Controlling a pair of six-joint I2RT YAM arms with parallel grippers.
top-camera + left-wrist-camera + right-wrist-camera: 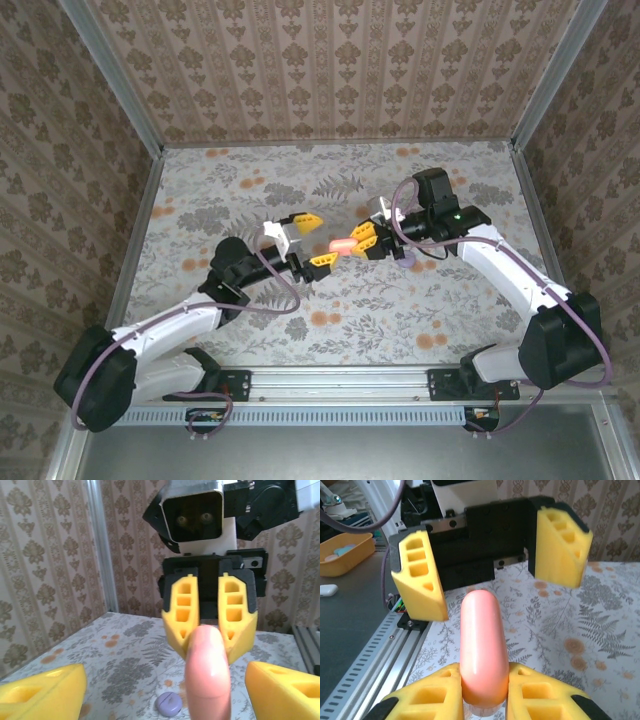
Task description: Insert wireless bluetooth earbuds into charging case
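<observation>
The coral-pink charging case [343, 243] hangs above the middle of the table, closed and seen edge-on. My right gripper [362, 240] is shut on its near end [484, 645], one yellow finger on each flat side. My left gripper [318, 240] faces it from the left and stands open, its fingers [420, 580] wide apart on either side of the case's free end without touching it. In the left wrist view the case [208, 670] rises between my left gripper [162, 687] and the right gripper [207, 630] behind it. The earbuds are out of view.
A purple round disc [168, 703] lies on the flowered table below the case. Patterned walls close in the back and both sides. The metal rail [395, 655] runs along the near edge, with an orange tray [345, 550] beyond it off the table.
</observation>
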